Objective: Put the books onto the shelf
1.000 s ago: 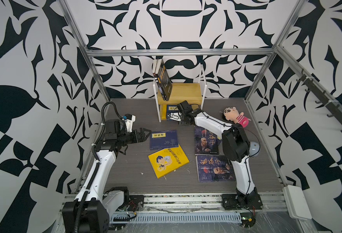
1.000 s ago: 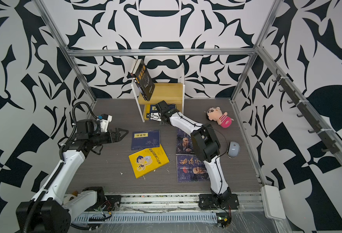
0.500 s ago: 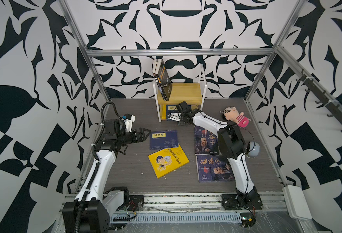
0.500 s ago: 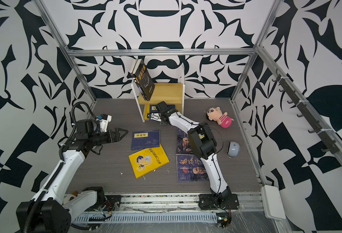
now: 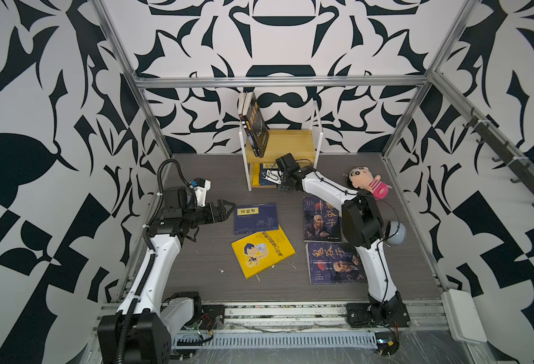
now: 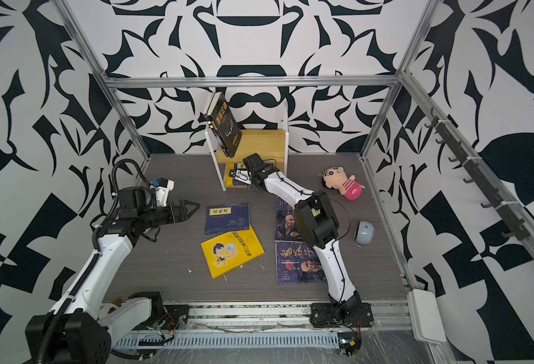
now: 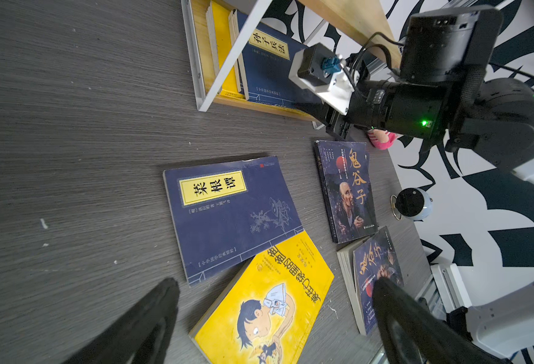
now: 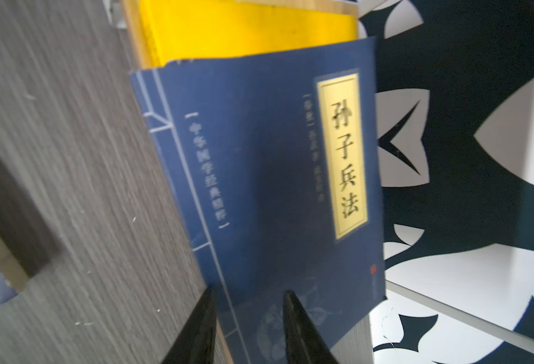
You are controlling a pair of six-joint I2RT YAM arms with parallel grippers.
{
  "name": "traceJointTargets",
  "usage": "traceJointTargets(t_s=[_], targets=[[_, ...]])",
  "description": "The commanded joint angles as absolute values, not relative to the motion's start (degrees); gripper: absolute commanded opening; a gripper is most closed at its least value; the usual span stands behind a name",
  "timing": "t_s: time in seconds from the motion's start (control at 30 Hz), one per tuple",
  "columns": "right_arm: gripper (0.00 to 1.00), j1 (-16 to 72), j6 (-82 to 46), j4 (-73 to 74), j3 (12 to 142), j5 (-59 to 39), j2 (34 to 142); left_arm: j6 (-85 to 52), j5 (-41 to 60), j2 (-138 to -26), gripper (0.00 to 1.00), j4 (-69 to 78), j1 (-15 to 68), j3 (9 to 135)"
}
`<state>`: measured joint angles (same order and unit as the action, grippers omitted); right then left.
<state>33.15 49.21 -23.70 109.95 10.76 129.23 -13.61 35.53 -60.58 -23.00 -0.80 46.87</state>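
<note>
The navy 孙子兵法 book (image 8: 259, 173) lies flat on the lower tier of the shelf (image 5: 287, 141), on top of a yellow book (image 8: 243, 28). My right gripper (image 8: 249, 293) reaches in at the book's near edge. Its fingers stand part-way apart with that edge between them, and I cannot tell whether they press it. On the upper tier, black books (image 5: 256, 126) stand tilted against the white frame.

Four more books lie flat on the grey table (image 5: 196, 268). The navy 菜根谭 book (image 5: 255, 217) is in the middle, and the yellow cartoon book (image 5: 262, 253) overlaps its near corner. Two old-man portrait books (image 5: 322, 217) (image 5: 335, 264) lie to the right, under my right arm. My left gripper (image 5: 228, 210) hovers just left of the navy 菜根谭 book, fingers spread wide and holding nothing. The plush doll (image 5: 366, 184) lies right of the shelf.
</note>
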Motion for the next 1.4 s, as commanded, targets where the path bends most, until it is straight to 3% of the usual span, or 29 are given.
traceJointTargets(t_s=[0.0,0.33,0.43,0.67,0.9,1.37], targets=[[0.36,33.0,46.4,-22.7,112.7,9.6,129.3,-13.1,36.1,-59.4,1.00,-22.6,-1.1,46.2],[0.57,33.1,44.5,-27.2,114.1,3.1,129.8,-12.7,35.3,-60.1,1.00,-22.1,-1.1,45.9],[0.58,33.2,43.9,-26.5,114.6,3.3,130.7,-12.7,35.4,-60.1,0.99,-22.0,-1.1,46.0],[0.51,33.6,41.9,-23.8,115.8,6.0,132.2,-12.6,35.1,-60.1,1.00,-22.0,-1.2,45.9],[0.38,33.7,39.8,-21.5,116.4,8.0,133.1,-12.7,35.2,-60.1,0.99,-22.0,-1.5,45.9],[0.35,33.8,38.9,-21.7,118.2,5.7,134.2,-12.9,35.3,-60.2,1.00,-21.8,-1.8,45.5]])
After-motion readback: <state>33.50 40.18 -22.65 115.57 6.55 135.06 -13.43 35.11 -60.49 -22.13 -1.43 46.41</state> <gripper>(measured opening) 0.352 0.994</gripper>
